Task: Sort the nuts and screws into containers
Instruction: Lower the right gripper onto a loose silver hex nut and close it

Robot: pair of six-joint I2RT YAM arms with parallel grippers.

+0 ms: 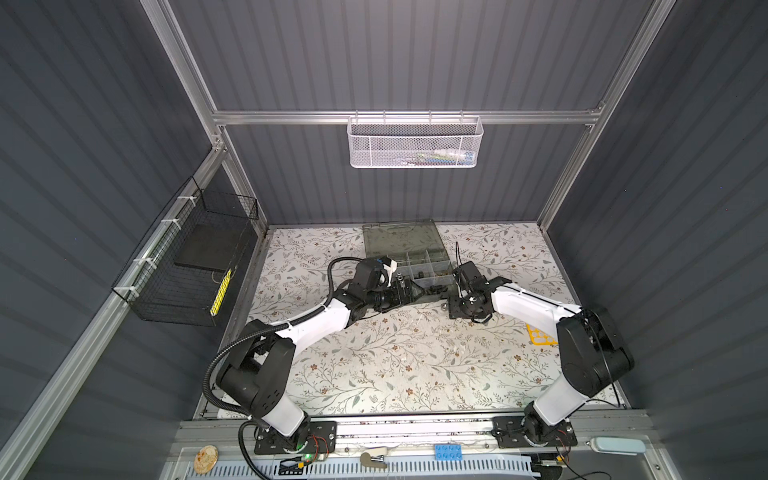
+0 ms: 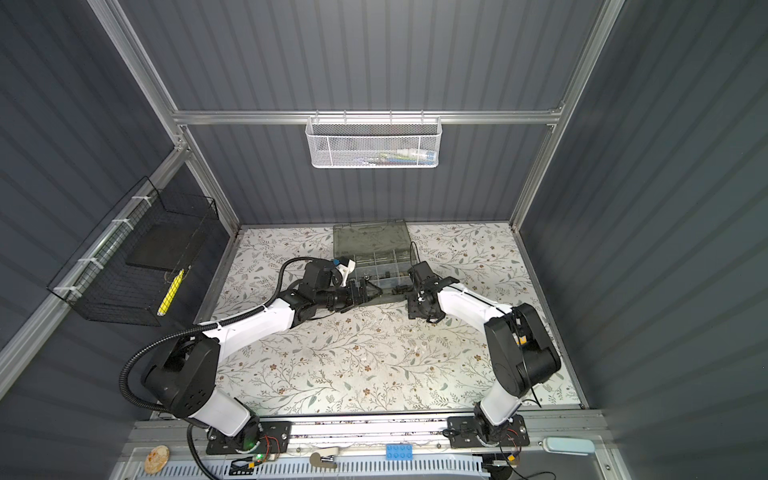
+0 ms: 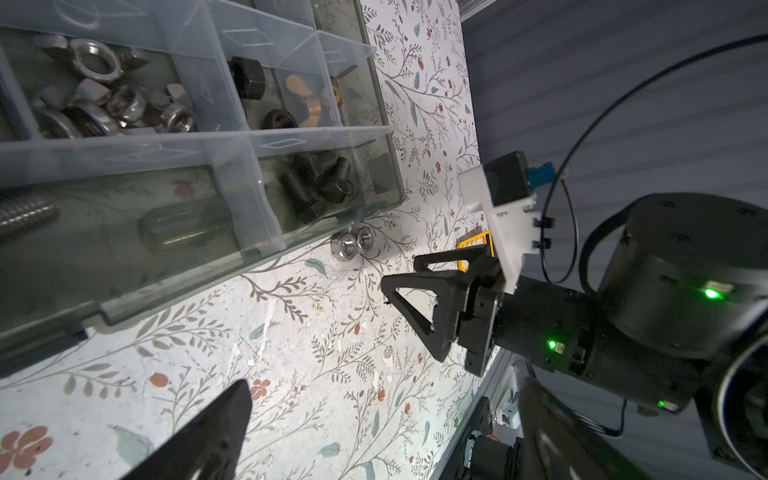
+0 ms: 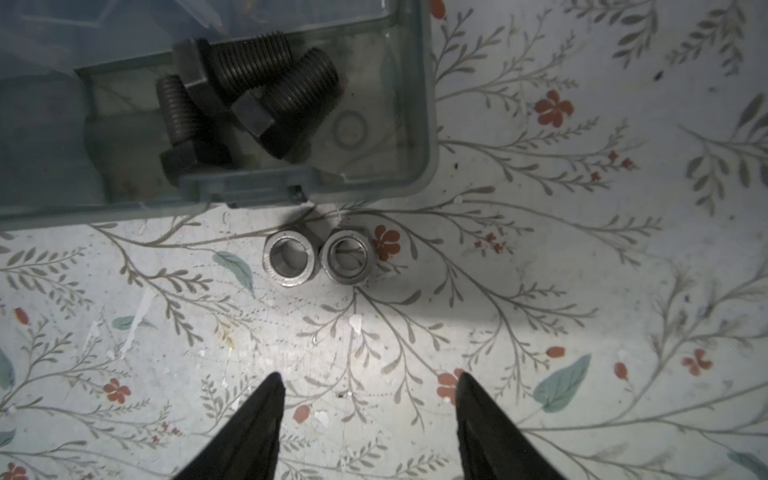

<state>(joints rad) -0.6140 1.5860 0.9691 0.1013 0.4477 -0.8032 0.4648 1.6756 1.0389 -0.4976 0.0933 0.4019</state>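
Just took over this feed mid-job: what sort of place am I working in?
Probably a purpose-built robot test cell, not a real workshop: grey ribbed wall panels on an aluminium frame box in a floral-covered tabletop, and the left arm and right arm are mounted on a front rail.

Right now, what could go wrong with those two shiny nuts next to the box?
The two silver hex nuts lie side by side, so the open right gripper might catch both or flick one away. They sit close to the organiser case wall, so the gripper could bump it.
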